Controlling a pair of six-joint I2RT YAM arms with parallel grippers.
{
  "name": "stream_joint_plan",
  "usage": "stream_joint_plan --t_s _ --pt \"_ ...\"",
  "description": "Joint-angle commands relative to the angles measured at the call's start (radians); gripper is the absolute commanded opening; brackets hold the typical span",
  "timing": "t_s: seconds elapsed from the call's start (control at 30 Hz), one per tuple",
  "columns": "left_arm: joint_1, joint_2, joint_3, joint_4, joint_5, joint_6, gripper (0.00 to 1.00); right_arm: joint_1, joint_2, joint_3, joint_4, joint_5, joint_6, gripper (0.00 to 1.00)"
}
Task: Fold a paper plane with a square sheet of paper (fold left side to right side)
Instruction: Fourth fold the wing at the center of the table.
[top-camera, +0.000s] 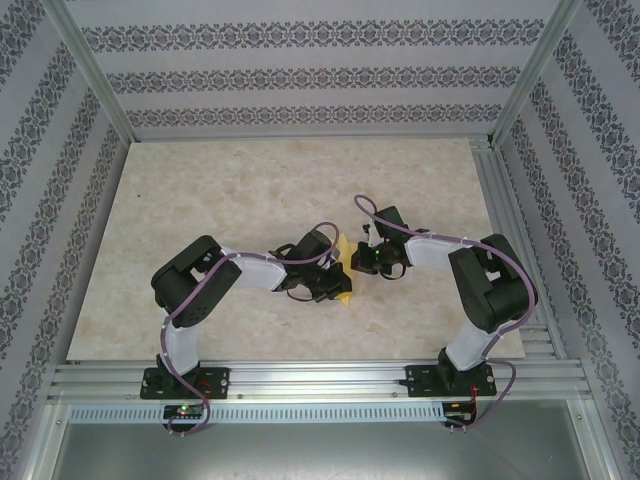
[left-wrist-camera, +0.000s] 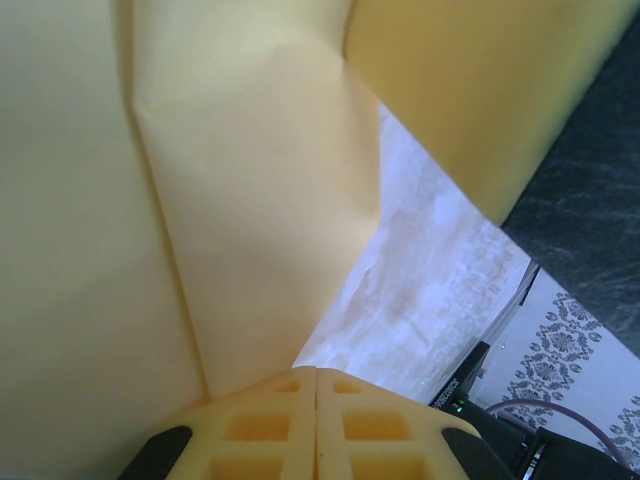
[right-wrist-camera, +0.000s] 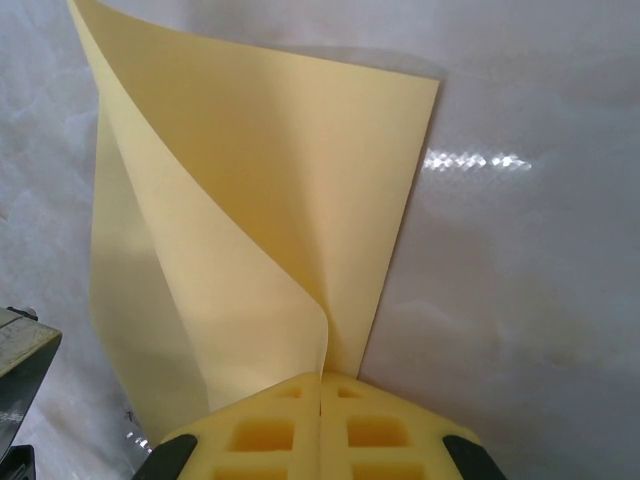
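The square sheet of paper (top-camera: 344, 248) is yellow-orange and lifted between the two grippers at the middle of the table. In the left wrist view the paper (left-wrist-camera: 250, 200) shows a long crease and a folded flap, and my left gripper (left-wrist-camera: 316, 372) is shut on its lower corner. In the right wrist view the paper (right-wrist-camera: 270, 200) curls up off the table, one layer bending over the other, and my right gripper (right-wrist-camera: 320, 378) is shut on its near edge. From above, the left gripper (top-camera: 335, 285) and the right gripper (top-camera: 358, 262) almost touch, hiding most of the sheet.
The pale marble table (top-camera: 250, 190) has free room all round the arms. Aluminium rails (top-camera: 320, 380) run along the near edge and posts stand at the back corners. The right arm's dark body (left-wrist-camera: 590, 200) looms close behind the paper.
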Motion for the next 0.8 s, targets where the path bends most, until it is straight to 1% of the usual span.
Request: stream_joint_plan --t_s 0.0,0.43,0.67,0.77 --pt "-0.016 0.016 -0.019 0.011 -0.011 -0.016 0.09 0.008 0.037 0.004 -0.048 0.074 -0.029 0.02" --pt "-0.021 0.024 -0.046 0.014 -0.014 -0.022 0.09 0.008 0.051 0.021 -0.048 0.069 -0.026 0.02" --pt "-0.025 0.005 -0.005 0.025 -0.001 -0.018 0.16 0.01 0.059 0.02 -0.052 0.067 -0.028 0.02" --pt "-0.026 -0.016 0.034 -0.029 -0.009 0.011 0.19 0.01 0.057 0.02 -0.052 0.069 -0.028 0.02"
